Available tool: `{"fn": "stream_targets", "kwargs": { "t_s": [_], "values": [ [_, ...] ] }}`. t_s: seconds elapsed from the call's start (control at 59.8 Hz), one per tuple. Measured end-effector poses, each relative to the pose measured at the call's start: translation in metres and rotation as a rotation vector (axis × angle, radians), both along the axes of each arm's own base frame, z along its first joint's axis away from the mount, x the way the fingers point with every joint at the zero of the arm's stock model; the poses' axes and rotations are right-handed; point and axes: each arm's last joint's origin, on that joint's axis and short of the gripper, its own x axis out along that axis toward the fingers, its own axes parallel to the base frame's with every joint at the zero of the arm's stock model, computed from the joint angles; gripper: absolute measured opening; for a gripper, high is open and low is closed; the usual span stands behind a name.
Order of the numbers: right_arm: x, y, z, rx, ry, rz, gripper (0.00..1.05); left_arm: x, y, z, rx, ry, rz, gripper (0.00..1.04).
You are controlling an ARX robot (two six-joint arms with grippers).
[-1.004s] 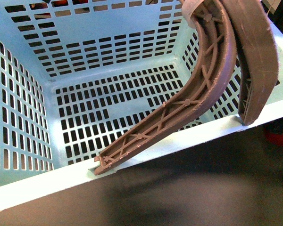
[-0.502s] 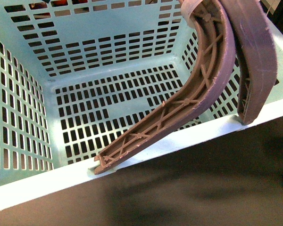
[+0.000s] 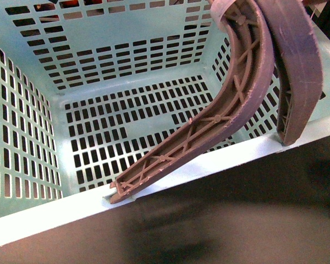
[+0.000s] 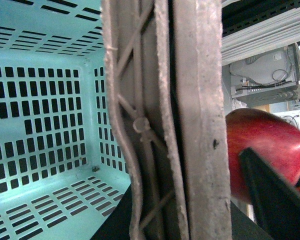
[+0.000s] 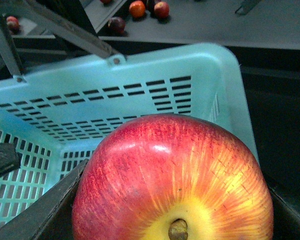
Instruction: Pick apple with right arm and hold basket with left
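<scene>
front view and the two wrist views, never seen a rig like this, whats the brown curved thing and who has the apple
This is a two-armed robot with three cameras. The front view looks down from its body. The brown curved pieces are the left gripper, and its jaws appear to pinch the near rim of a pale blue slotted basket on a dark table. The left wrist view looks along those same brown fingers, with the apple showing past them, outside the basket. The right wrist view shows the right gripper. Its black jaws are closed around that red apple, which has a yellow patch at its stem, close to the basket's wall. Small fruits lie further off.
</scene>
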Motion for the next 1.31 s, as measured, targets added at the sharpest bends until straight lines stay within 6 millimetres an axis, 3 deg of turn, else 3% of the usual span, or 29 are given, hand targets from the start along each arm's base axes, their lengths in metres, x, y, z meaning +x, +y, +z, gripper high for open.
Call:
{"fn": "stream_targets", "kwargs": {
  "t_s": [0.084,0.201,0.418,0.536,0.669,0.72,0.787,0.854,1.038,1.121,1.305],
  "values": [
    [0.000,0.006,-0.008,-0.005,0.025,0.010,0.81,0.000,0.000,0.000,0.000,0.000,0.000,0.16],
    [-0.001,0.012,-0.013,-0.005,0.040,0.015,0.97,0.000,0.000,0.000,0.000,0.000,0.000,0.16],
    [-0.001,0.010,-0.008,0.012,0.014,-0.039,0.96,0.000,0.000,-0.001,0.008,-0.001,-0.008,0.16],
    [-0.008,-0.008,0.004,0.033,-0.037,-0.156,0.96,0.001,0.000,-0.002,0.008,0.001,0.002,0.16],
    [-0.030,-0.047,0.016,0.036,-0.115,-0.357,0.96,0.001,0.000,-0.002,0.009,0.000,0.000,0.16],
    [-0.036,-0.055,0.012,-0.018,-0.243,-0.456,0.86,0.001,0.000,-0.002,0.009,0.000,0.001,0.16],
    [-0.050,-0.061,-0.001,-0.072,-0.351,-0.463,0.69,0.001,-0.001,-0.002,0.009,0.000,-0.002,0.16],
    [-0.064,-0.065,-0.014,-0.100,-0.360,-0.456,0.53,0.001,-0.001,-0.002,0.005,0.003,-0.002,0.16],
    [-0.084,-0.071,-0.031,-0.121,-0.360,-0.453,0.25,0.001,-0.001,-0.002,0.008,0.000,0.000,0.16],
    [-0.096,-0.079,-0.040,-0.122,-0.363,-0.434,0.04,0.001,-0.001,-0.002,0.008,0.001,0.000,0.16],
    [-0.111,-0.085,-0.049,-0.129,-0.365,-0.455,0.02,0.001,0.000,-0.002,0.008,0.001,0.001,0.16]
  ]
}}
